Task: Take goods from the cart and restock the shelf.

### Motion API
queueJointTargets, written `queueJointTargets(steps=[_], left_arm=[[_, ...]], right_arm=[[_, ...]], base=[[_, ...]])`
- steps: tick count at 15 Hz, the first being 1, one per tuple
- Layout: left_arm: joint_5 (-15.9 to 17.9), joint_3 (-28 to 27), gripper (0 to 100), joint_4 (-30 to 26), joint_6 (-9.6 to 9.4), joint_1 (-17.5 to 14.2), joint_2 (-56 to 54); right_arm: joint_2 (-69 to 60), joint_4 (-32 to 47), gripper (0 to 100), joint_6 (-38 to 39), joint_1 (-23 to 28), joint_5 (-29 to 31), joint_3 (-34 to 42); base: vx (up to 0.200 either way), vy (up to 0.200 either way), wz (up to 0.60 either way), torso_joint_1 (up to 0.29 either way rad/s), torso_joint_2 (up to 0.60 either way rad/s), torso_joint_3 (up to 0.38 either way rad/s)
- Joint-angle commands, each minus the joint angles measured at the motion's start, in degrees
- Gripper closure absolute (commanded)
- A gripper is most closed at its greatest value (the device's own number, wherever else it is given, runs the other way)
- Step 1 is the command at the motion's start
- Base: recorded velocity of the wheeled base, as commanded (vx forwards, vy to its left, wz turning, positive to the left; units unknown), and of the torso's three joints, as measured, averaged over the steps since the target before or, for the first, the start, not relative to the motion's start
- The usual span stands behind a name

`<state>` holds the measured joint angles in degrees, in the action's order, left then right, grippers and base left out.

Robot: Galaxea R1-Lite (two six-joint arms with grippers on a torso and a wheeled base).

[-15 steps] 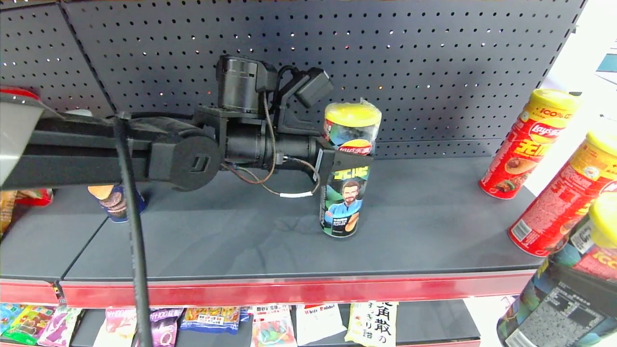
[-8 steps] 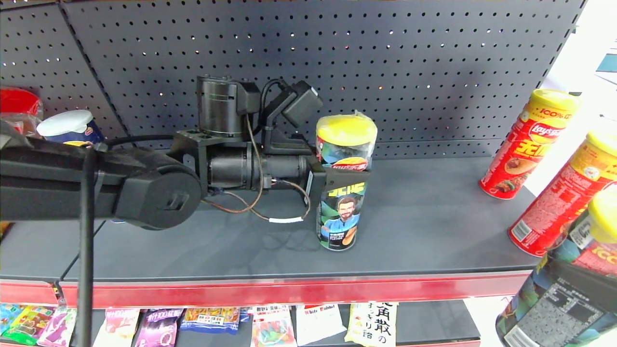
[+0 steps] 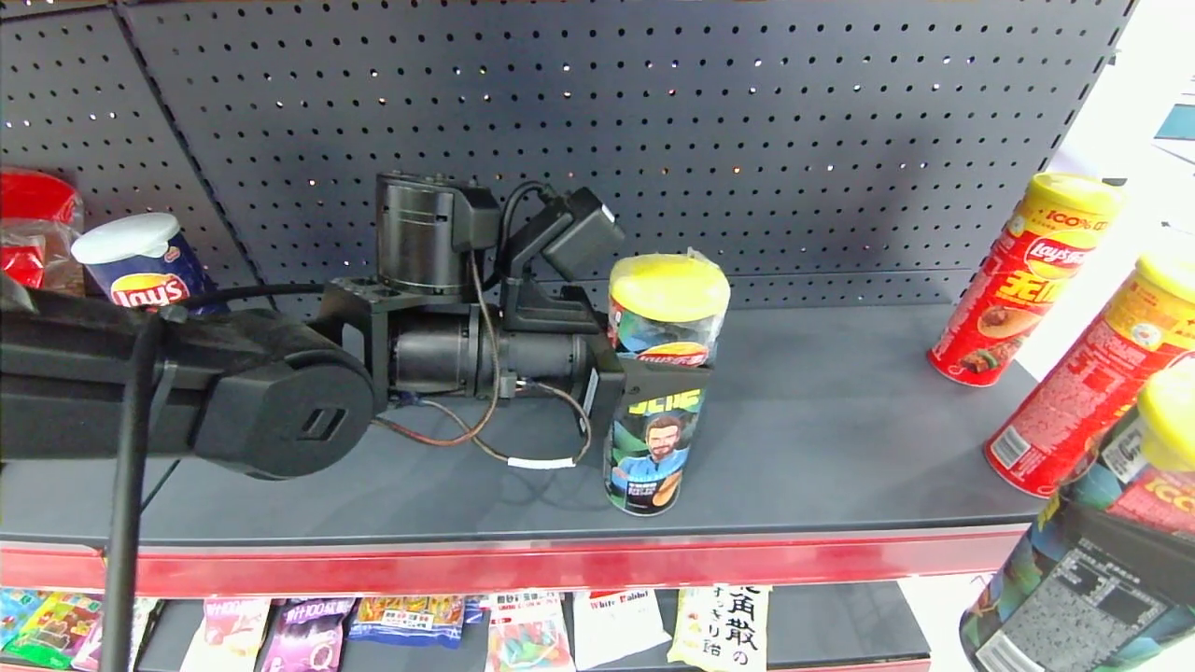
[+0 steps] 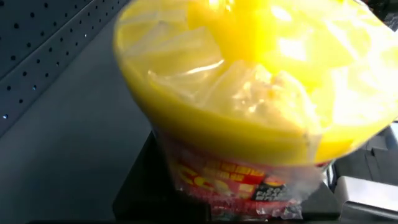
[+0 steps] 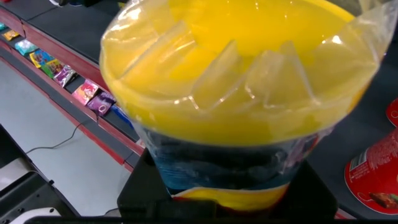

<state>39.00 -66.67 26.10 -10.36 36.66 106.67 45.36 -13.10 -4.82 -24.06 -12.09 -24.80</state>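
Tipping is the main worry as we read it. The left gripper (image 3: 658,381) is clamped around the tall green chip can (image 3: 651,457) a little above its middle. The can is upright over the front part of the shelf (image 3: 840,420), close to the red front lip (image 3: 560,565). We cannot tell whether its base is already resting on the deck or hanging just above it.

If the gripper lets go with the base off the deck, a tall, narrow can like this would probably rock. So near the edge, it could go forward over the lip. A finger that drags as the arm pulls back could also pull the can over sideways. The loose clear wrap over the yellow lid looks slippery, so we would not trust it for any regrasp.

The right gripper (image 3: 1120,551) is closed on a second can (image 3: 1055,607), held tilted below and in front of the shelf's right end. Two red cans (image 3: 1022,280) (image 3: 1083,392) stand at that end, and the nearer one is just beside the held can's yellow lid. We judge that a careless lift there could knock it down.

At the left, a blue can with a white lid (image 3: 140,271) stands against the pegboard (image 3: 747,112), beside a red bag (image 3: 33,224). The left arm stretches across in front of both. Between the green can and the red cans, the deck lies bare. Snack packets (image 3: 523,625) lie along the lower shelf, under where a can falling off the lip would land.
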Motion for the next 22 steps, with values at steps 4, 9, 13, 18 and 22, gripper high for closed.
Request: queueJointTargets(steps=[4,9,13,18,22], left_arm=[[0.0,0.8,100,0.0,-0.18,0.1,-0.2],[-0.2,1.6,100,0.0,-0.18,0.3,-0.4],[-0.4,3.2,0,0.0,0.43,0.3,-1.3],[-0.7,8.8,0,0.1,0.52,-0.4,-4.5],[-2.2,14.4,0,0.1,0.34,-2.6,-8.3]], right_arm=[[0.0,0.0,100,0.0,0.0,0.1,-0.1],[0.8,0.0,100,0.0,-0.1,0.0,-1.1],[3.9,-0.1,100,-0.1,-0.3,-0.2,-3.3],[11.0,-0.3,100,-0.2,-0.5,-0.7,-9.4],[21.5,-0.7,100,0.0,-0.6,-1.9,-17.0]], base=[[0.000,0.000,0.00,0.000,0.00,0.000],[0.000,0.000,0.00,0.000,0.00,0.000],[0.000,0.000,0.00,0.000,0.00,0.000],[0.000,0.000,0.00,0.000,0.00,0.000],[0.000,0.000,0.00,0.000,0.00,0.000]])
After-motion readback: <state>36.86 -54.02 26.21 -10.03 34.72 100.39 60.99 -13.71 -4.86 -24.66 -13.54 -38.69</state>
